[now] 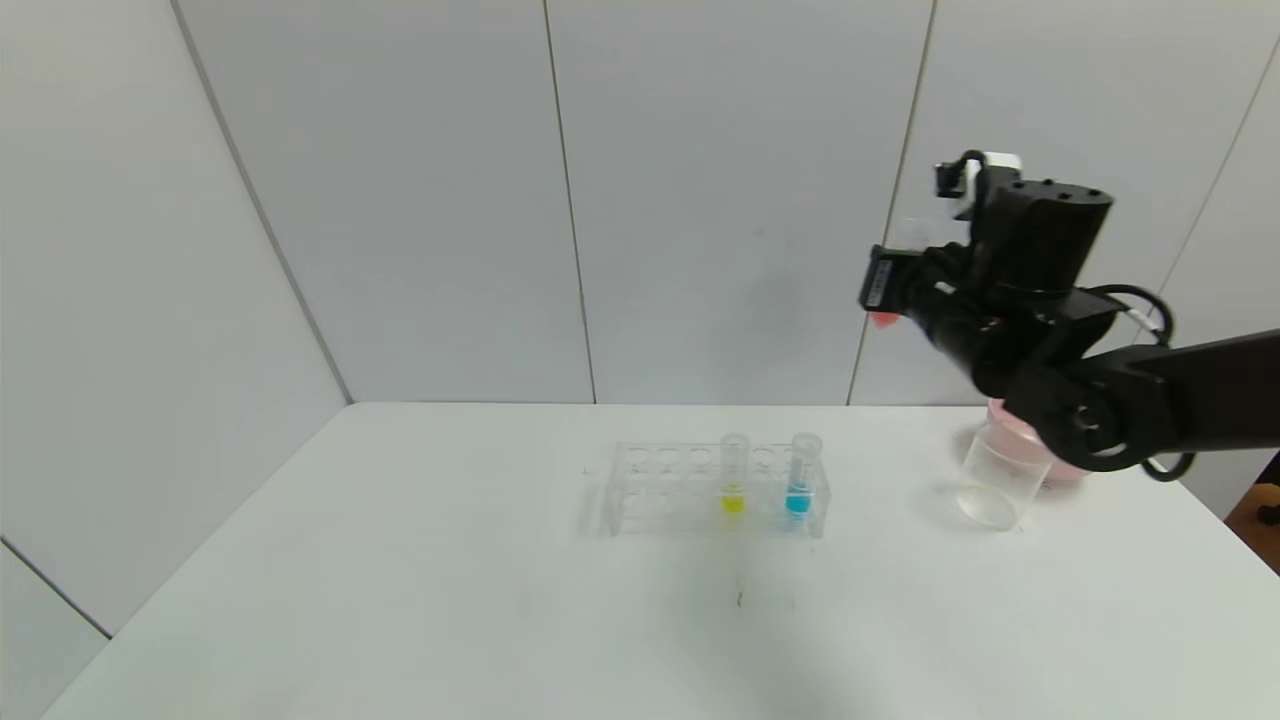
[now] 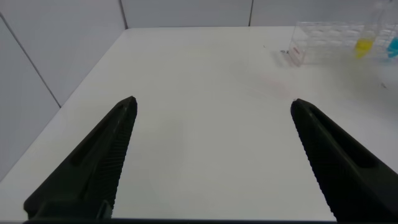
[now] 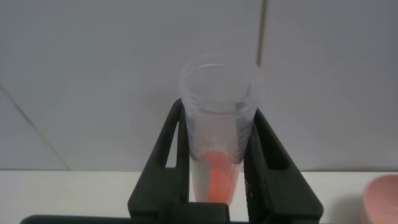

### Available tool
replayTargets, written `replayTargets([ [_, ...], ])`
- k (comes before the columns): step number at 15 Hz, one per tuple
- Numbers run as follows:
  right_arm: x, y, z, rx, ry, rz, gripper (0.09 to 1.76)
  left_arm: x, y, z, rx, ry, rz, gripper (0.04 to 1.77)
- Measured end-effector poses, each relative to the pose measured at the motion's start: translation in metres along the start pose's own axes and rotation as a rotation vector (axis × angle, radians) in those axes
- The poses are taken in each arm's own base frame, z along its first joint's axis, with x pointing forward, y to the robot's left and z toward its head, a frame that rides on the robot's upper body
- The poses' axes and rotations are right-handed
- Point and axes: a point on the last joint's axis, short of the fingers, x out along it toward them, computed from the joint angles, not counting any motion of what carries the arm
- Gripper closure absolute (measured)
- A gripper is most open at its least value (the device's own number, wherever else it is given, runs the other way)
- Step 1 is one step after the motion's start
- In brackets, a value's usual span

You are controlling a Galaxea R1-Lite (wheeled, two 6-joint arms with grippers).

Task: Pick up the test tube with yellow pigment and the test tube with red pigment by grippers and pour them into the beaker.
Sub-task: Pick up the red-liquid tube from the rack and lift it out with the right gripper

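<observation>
Red-pigment clear test tube clamped between the right gripper's black fingers, held high above and left of the clear plastic beaker.

Its long axis runs near upright, slightly tilted, mouth up, red liquid at the bottom. The yellow-pigment tube stands upright in the clear multi-hole rack, left of the beaker, beside a blue-liquid tube. A pink bowl touches behind the beaker. The left gripper hovers spread apart over the white table, far left of the rack.
</observation>
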Motion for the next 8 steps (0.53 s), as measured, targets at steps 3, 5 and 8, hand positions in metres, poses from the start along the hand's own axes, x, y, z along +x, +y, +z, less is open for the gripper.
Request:
replayTargets([
  [3, 0.002, -0.099, 0.015, -0.048, 0.000, 0.025, 1.29, 0.000, 0.000, 0.000, 0.000, 0.000, 0.000, 0.05],
  [5, -0.007, -0.162, 0.020, -0.103, 0.005, 0.078, 1.29, 0.000, 0.000, 0.000, 0.000, 0.000, 0.000, 0.05],
  [8, -0.027, -0.236, 0.023, -0.259, 0.017, 0.180, 1.29, 0.000, 0.000, 0.000, 0.000, 0.000, 0.000, 0.05],
])
